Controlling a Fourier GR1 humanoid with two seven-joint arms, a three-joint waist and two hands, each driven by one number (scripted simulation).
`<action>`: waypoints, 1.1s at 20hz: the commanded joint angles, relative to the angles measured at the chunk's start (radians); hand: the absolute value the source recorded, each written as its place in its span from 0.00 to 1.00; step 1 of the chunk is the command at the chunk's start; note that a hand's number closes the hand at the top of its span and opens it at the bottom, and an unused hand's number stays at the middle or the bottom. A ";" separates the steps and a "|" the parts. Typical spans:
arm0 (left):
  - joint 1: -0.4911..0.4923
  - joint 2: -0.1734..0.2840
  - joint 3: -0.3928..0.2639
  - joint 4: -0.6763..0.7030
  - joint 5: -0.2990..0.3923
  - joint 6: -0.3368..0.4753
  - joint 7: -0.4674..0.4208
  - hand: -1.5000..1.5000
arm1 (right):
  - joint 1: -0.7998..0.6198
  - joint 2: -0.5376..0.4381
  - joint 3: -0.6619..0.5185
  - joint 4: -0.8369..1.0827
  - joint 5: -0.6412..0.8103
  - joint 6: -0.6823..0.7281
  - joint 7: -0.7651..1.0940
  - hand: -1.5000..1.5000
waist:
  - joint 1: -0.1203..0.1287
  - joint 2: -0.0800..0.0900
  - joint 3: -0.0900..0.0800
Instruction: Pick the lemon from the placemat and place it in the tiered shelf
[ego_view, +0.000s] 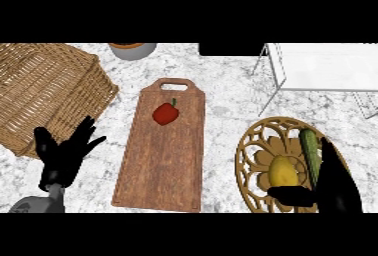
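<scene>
At the lower right, the right robot hand (336, 185) is open, fingers straight beside the lemon (283, 171), thumb just under it. The lemon is smooth, yellow and oval, lying on the round woven placemat (255, 150) next to a green cucumber (310, 150). The left robot hand (65, 152) rests open at lower left. Farther off stands the white tiered shelf (325, 67).

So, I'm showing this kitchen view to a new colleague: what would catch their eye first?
Probably the long wooden cutting board in the middle of the marble counter, with a red pepper on it. Next, the yellow lemon on the round woven placemat at lower right, beside a green cucumber, with the right hand right next to it. A big wicker basket fills the upper left.
</scene>
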 joint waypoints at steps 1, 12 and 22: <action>0.028 0.000 -0.013 -0.042 -0.006 0.013 0.056 0.50 | -0.025 0.099 0.023 0.105 0.102 0.005 0.178 0.00 | 0.004 0.003 -0.004; 0.055 -0.016 0.013 -0.044 -0.042 -0.010 0.048 0.50 | -0.053 0.210 -0.103 0.238 0.169 -0.016 -0.021 0.00 | -0.003 0.003 -0.004; 0.037 -0.022 0.061 0.005 -0.037 -0.055 0.033 0.50 | -0.052 0.262 -0.022 0.295 0.118 0.117 -0.160 1.00 | -0.006 0.003 -0.004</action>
